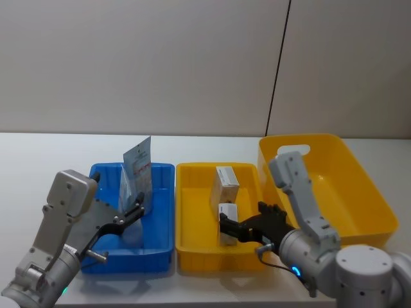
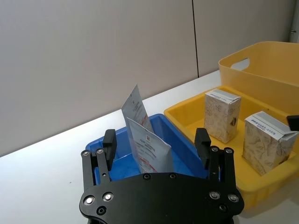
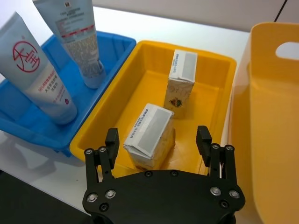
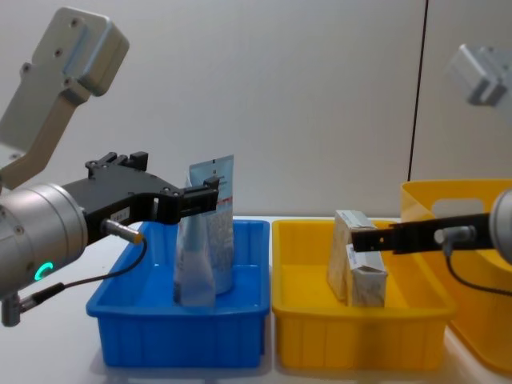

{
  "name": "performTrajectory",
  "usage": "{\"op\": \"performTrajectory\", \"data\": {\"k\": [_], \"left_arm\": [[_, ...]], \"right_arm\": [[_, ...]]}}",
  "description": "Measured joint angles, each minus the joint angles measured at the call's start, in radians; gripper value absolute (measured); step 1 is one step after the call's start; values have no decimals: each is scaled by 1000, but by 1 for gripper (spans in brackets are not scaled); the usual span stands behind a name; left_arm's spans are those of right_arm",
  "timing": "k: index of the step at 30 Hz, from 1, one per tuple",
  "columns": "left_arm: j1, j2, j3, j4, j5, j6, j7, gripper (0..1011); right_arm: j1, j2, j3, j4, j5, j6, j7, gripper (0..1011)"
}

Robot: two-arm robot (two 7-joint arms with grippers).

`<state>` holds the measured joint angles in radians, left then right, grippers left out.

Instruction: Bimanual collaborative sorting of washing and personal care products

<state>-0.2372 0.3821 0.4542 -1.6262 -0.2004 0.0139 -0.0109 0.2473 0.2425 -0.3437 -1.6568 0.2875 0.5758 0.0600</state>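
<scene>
Two light-blue squeeze tubes (image 1: 137,168) (image 3: 39,80) stand crimped end up in the blue bin (image 1: 162,221). My left gripper (image 1: 133,215) (image 2: 155,142) hovers open at the bin's near left, pointing at the tubes (image 2: 149,150) and holding nothing. Two small beige and white boxes stand in the small yellow bin (image 1: 192,215). The far box (image 1: 226,182) (image 3: 181,80) stands free. My right gripper (image 1: 226,228) (image 3: 157,139) is open, its fingers on either side of the near box (image 1: 227,212) (image 3: 149,135) with gaps showing.
A larger yellow bin (image 1: 350,186) with a handle slot stands at the right, beside the small yellow one. The bins sit in a row on a white table (image 1: 45,154), with a grey wall behind.
</scene>
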Motion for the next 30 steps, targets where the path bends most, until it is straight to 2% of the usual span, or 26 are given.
{"op": "performTrajectory", "data": {"k": [11,30], "left_arm": [[0,0,0,0,0,0,0,1001],[0,0,0,0,0,0,0,1002]], "right_arm": [[57,-45,-35,84,-32,49,-28,1003],[96,-96,-48,181,-71,53,-67,1003]]}}
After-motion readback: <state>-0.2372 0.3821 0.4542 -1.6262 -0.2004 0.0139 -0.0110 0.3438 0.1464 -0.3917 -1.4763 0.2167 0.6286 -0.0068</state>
